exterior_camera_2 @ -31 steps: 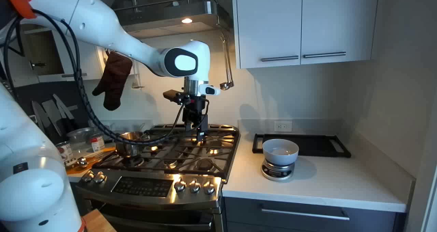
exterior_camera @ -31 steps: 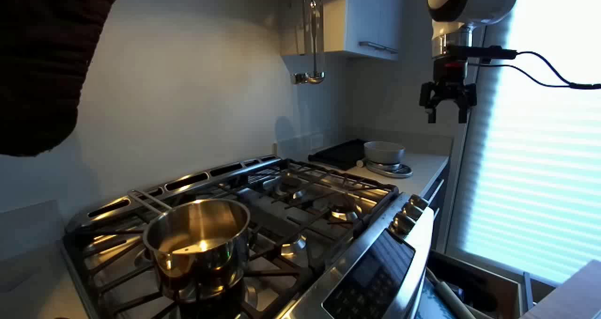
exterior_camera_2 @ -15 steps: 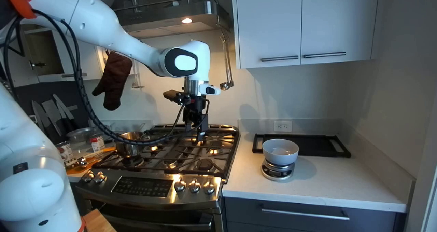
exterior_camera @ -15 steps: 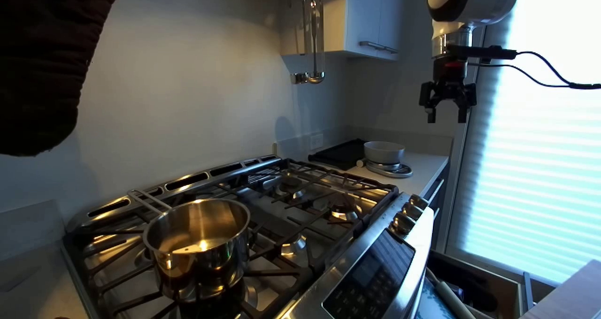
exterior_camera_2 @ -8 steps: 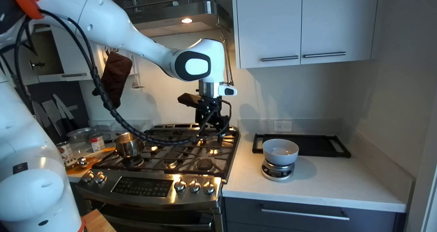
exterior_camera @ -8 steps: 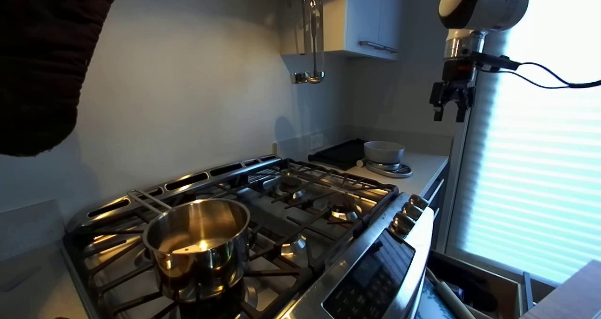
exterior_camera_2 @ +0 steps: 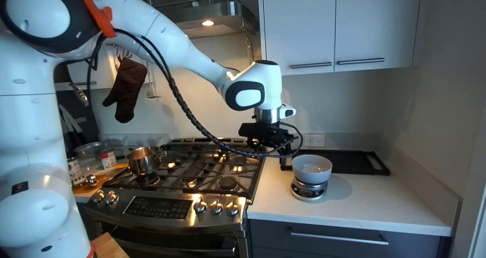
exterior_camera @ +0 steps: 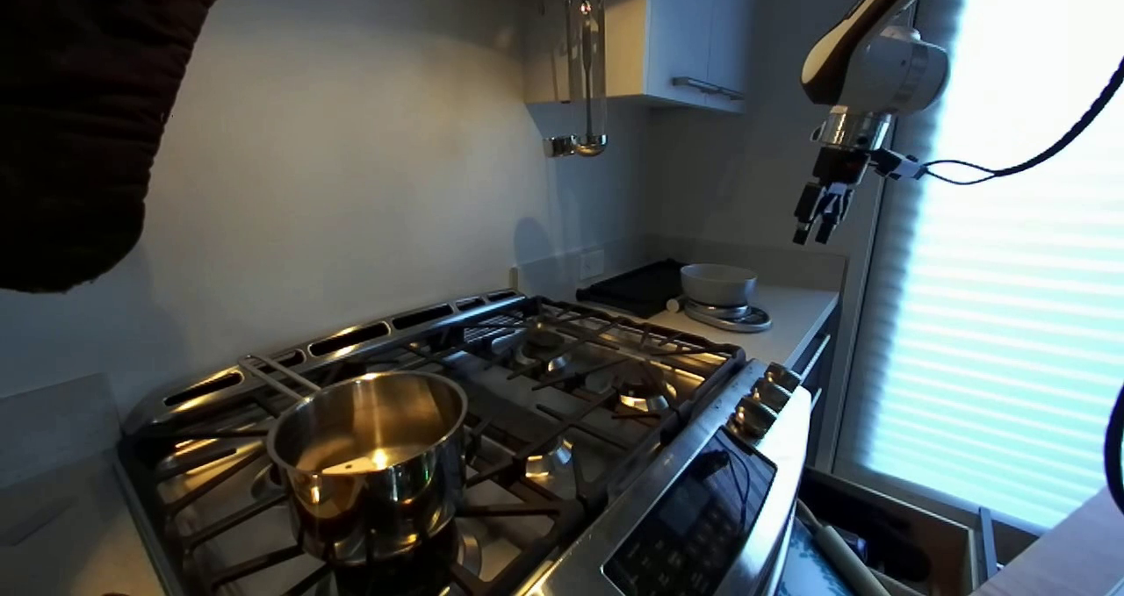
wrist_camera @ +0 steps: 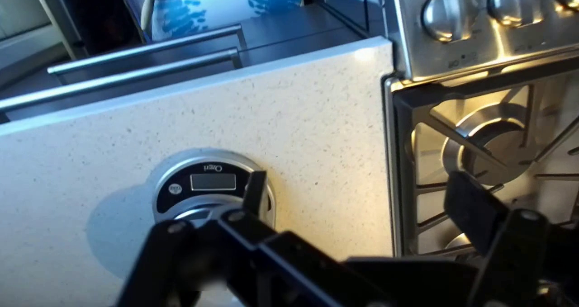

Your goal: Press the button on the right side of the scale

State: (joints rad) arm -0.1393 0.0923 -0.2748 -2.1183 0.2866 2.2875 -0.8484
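Note:
The round silver scale [exterior_camera_2: 308,191] stands on the counter with a white bowl [exterior_camera_2: 311,168] on it. Both also show in an exterior view, the scale [exterior_camera: 738,322] under the bowl [exterior_camera: 718,285]. In the wrist view the scale's black panel [wrist_camera: 201,167] has a grey display [wrist_camera: 213,181]. Its lettering is upside down, and a round pale button [wrist_camera: 175,189] is at the image's left. The panel's opposite end is mostly covered by a fingertip. My gripper [wrist_camera: 359,180] is open and empty, fingers wide apart. In an exterior view the gripper [exterior_camera_2: 285,159] hangs left of the bowl, above the counter.
The gas stove [exterior_camera_2: 190,182] with its grates is beside the counter [exterior_camera_2: 360,201] and carries a steel pot [exterior_camera_2: 143,161]. A black tray [exterior_camera_2: 341,161] lies behind the scale. Wall cabinets [exterior_camera_2: 338,26] hang above. An open drawer [exterior_camera: 913,526] shows below the stove's front.
The arm has swung from over the stove toward the scale and come lower. The gripper has turned and tilted. The scale and bowl have not moved.

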